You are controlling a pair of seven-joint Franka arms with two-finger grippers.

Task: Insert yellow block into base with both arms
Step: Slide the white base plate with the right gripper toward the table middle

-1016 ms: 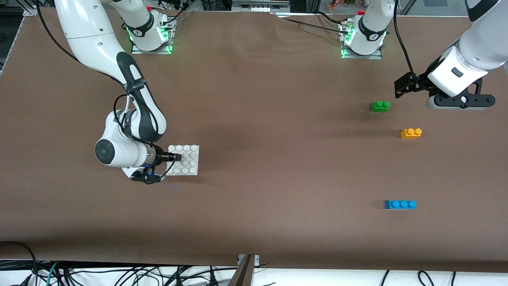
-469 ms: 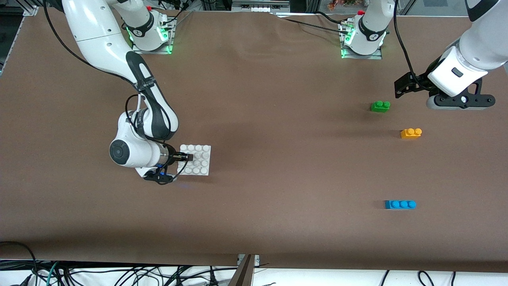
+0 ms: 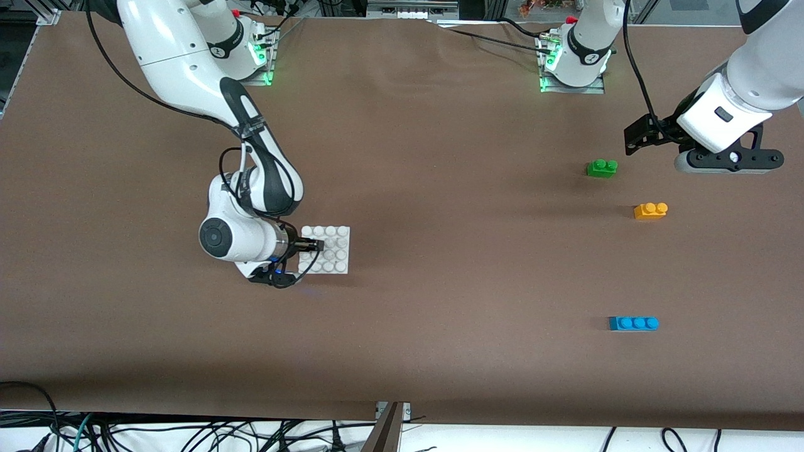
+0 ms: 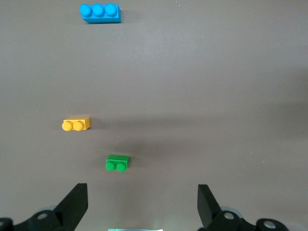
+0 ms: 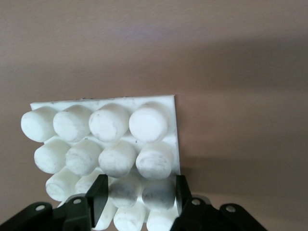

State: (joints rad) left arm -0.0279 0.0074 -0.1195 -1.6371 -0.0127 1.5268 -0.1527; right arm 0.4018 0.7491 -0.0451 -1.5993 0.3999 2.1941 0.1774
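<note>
The yellow block [image 3: 651, 210] lies on the table at the left arm's end, also seen in the left wrist view as the yellow block [image 4: 76, 124]. My left gripper [image 3: 728, 162] hangs open and empty over the table beside the green brick; its wide-set jaws [image 4: 143, 202] hold nothing. My right gripper [image 3: 312, 246] is shut on the edge of the white studded base [image 3: 334, 252], toward the right arm's end. In the right wrist view its fingers [image 5: 139, 192] clamp two studs of the base [image 5: 103, 125].
A green two-stud brick [image 3: 602, 167] lies farther from the front camera than the yellow block. A blue three-stud brick [image 3: 633, 322] lies nearer. Both show in the left wrist view: green brick [image 4: 117, 163], blue brick [image 4: 100, 12]. Brown table cover spans the middle.
My right arm has moved the base, still gripped, toward the left arm's end of the table. The left arm and the three bricks have not moved.
</note>
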